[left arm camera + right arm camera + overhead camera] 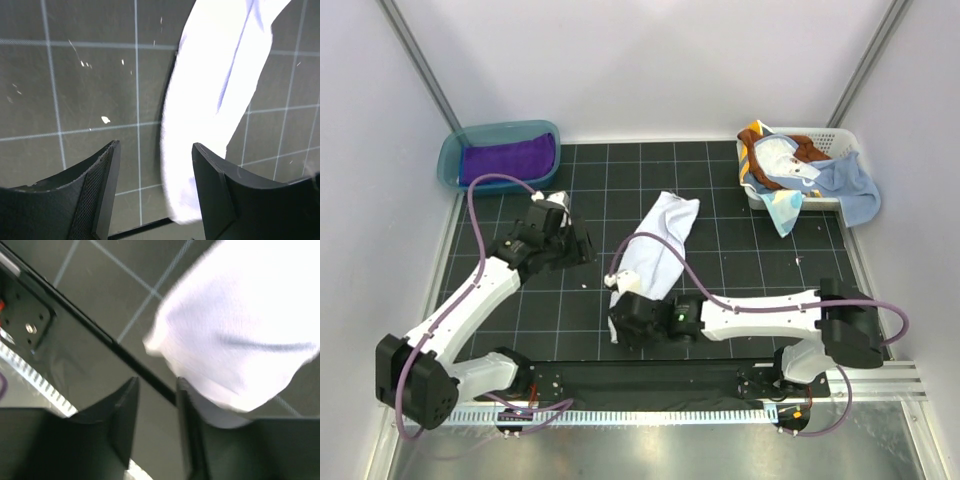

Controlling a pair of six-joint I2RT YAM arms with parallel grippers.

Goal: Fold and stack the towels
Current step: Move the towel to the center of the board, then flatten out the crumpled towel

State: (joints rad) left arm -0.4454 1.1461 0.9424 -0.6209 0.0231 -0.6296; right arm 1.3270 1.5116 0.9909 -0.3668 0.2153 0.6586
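Observation:
A white towel (pixel 660 243) lies crumpled lengthwise in the middle of the black mat. My left gripper (pixel 584 249) is open just left of it; in the left wrist view the towel (pixel 215 75) lies ahead of and partly between the open fingers (pixel 156 147). My right gripper (pixel 617 322) is at the towel's near end, by the mat's front edge. In the right wrist view its jaws (pixel 156 390) stand slightly apart with nothing between them, and the towel (pixel 240 325) lies beyond the right finger (pixel 187 415). A purple towel (pixel 507 157) lies in the tub.
A teal tub (pixel 450 160) stands at the back left. A white basket (pixel 840 137) at the back right holds several towels, an orange-brown one (pixel 802 148) and a light blue one (pixel 852 187) hanging over its rim. The metal rail (pixel 650 412) runs along the near edge.

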